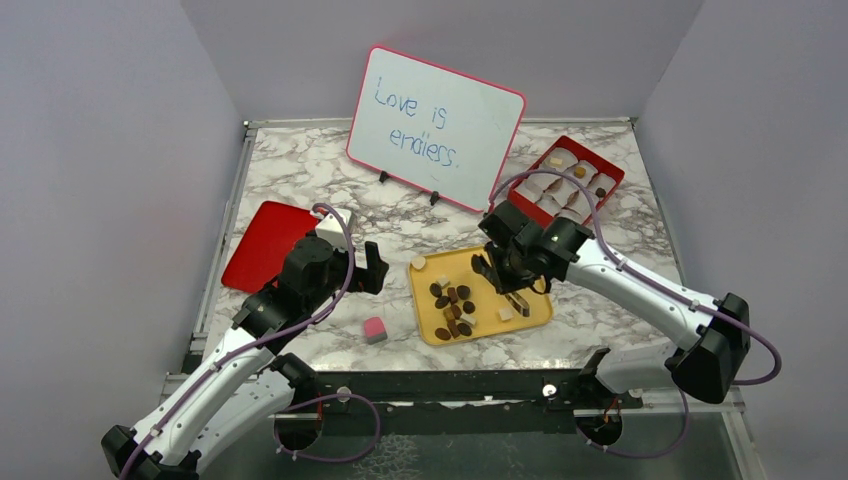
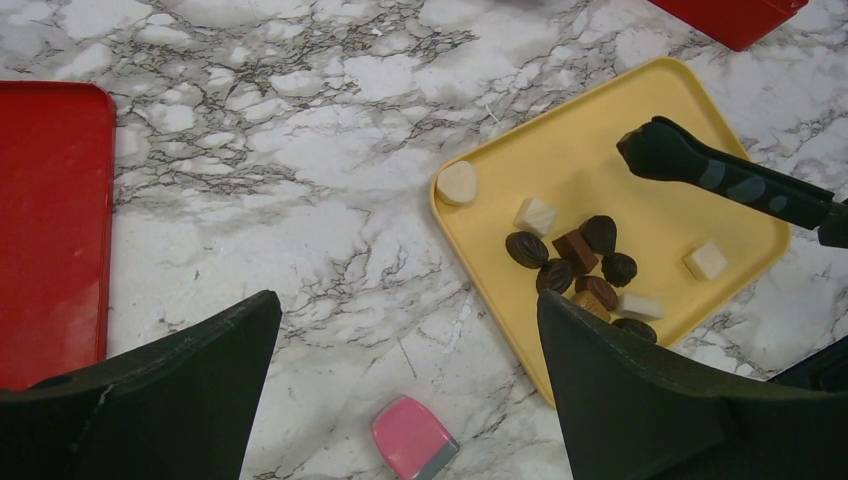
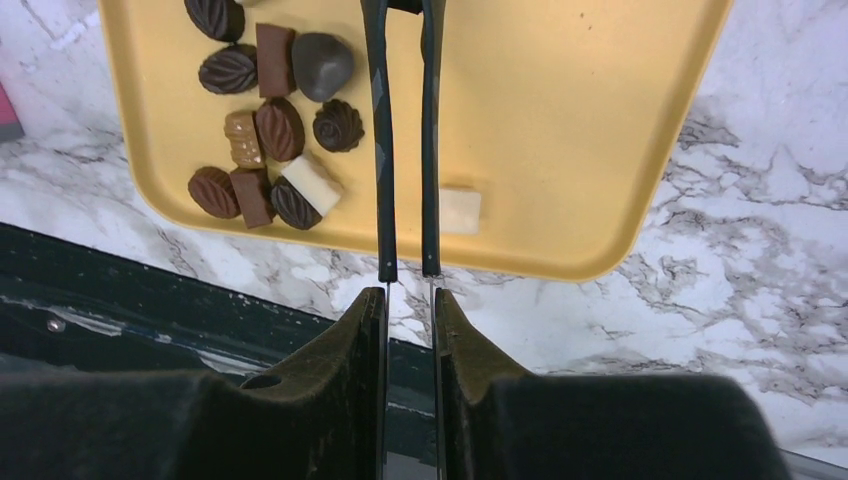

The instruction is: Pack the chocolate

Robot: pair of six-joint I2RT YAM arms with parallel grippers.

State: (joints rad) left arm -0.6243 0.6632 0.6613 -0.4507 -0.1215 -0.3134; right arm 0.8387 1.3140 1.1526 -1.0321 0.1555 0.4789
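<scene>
The chocolate (image 1: 452, 305) is a cluster of dark brown pieces with a few white and tan squares on the yellow tray (image 1: 530, 300). It also shows in the left wrist view (image 2: 585, 255) and the right wrist view (image 3: 270, 130). My right gripper (image 1: 505, 275) (image 3: 410, 292) is shut on black tongs (image 3: 381, 150), which reach over the tray beside a lone white square (image 3: 460, 210). The tong tips are cut off at the frame's top. My left gripper (image 1: 368, 268) (image 2: 407, 300) is open and empty above the marble, left of the tray.
A red box (image 1: 575, 180) with white paper cups stands at the back right. A red lid (image 1: 262, 243) lies on the left. A pink-and-grey eraser (image 1: 374, 329) (image 2: 412, 438) sits under my left gripper. A whiteboard (image 1: 435, 127) stands at the back.
</scene>
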